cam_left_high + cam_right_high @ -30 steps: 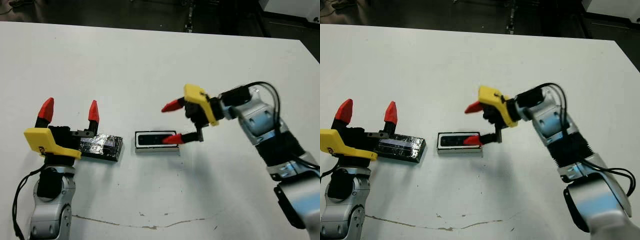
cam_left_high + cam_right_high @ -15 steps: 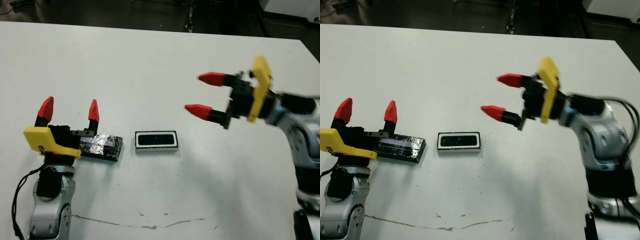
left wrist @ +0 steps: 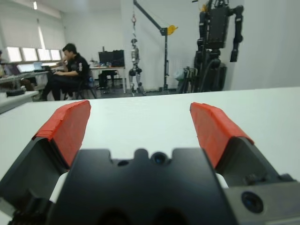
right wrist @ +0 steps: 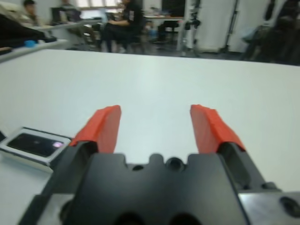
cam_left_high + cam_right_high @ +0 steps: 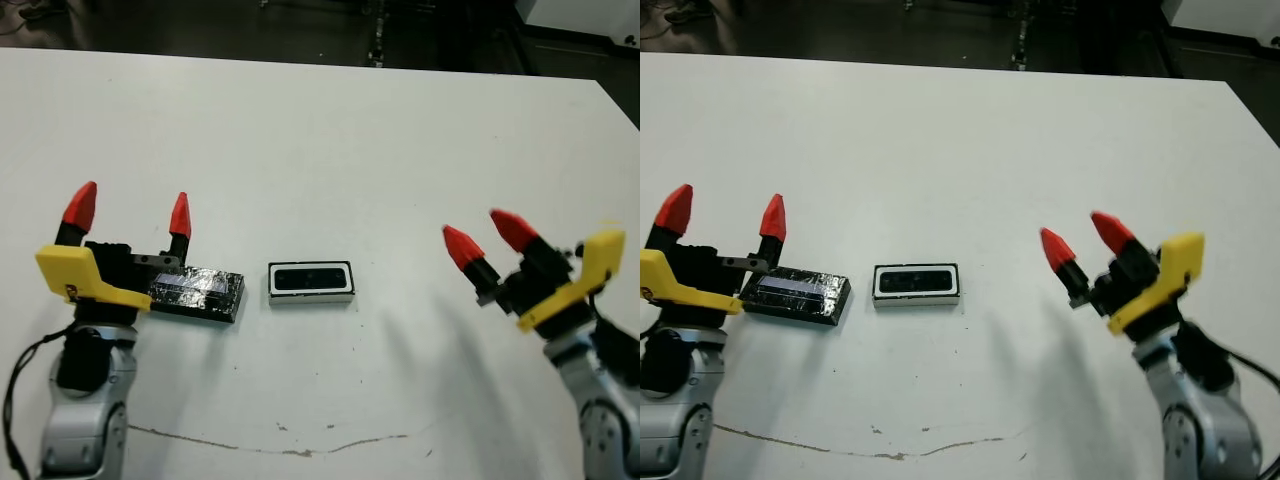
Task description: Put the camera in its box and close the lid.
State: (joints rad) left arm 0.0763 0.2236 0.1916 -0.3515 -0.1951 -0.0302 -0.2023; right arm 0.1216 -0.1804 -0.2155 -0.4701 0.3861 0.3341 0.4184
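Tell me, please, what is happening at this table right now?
The camera lies inside its white box mid-table, uncovered. The black lid rests flat on the table beside it. The left gripper hovers open by the lid; the right gripper hangs open and empty, well clear of the box.

table (image 5: 330,130): white, with a thin dark crack line (image 5: 280,450) near its front edge
seated person (image 3: 70,70): at a desk beyond the table
dark robot (image 3: 216,37): hanging behind
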